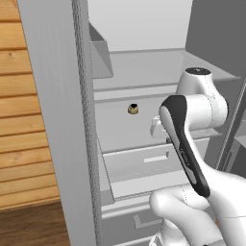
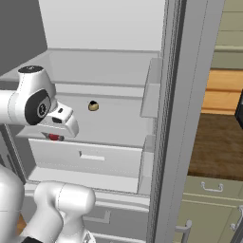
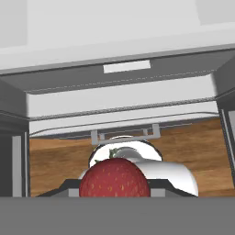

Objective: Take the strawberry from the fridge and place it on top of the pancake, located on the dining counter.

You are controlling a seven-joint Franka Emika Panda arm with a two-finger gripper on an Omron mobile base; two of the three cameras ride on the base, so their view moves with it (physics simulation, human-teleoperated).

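Hand (image 2: 53, 136) closed around strawberry (image 3: 114, 178)

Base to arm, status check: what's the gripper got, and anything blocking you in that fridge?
Gripper shut on the small red strawberry, just above the pale fridge shelf. Small brownish-yellow dark-topped object sits apart, further back on that shelf. Nothing visibly blocking.

Red strawberry (image 3: 114, 178) with pale seed specks; light grey fridge (image 1: 57, 120) shelves.

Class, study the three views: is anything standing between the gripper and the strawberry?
Nothing visible does. In the hand view the strawberry sits right at the gripper; the right base view shows it just under the hand, over the fridge shelf.
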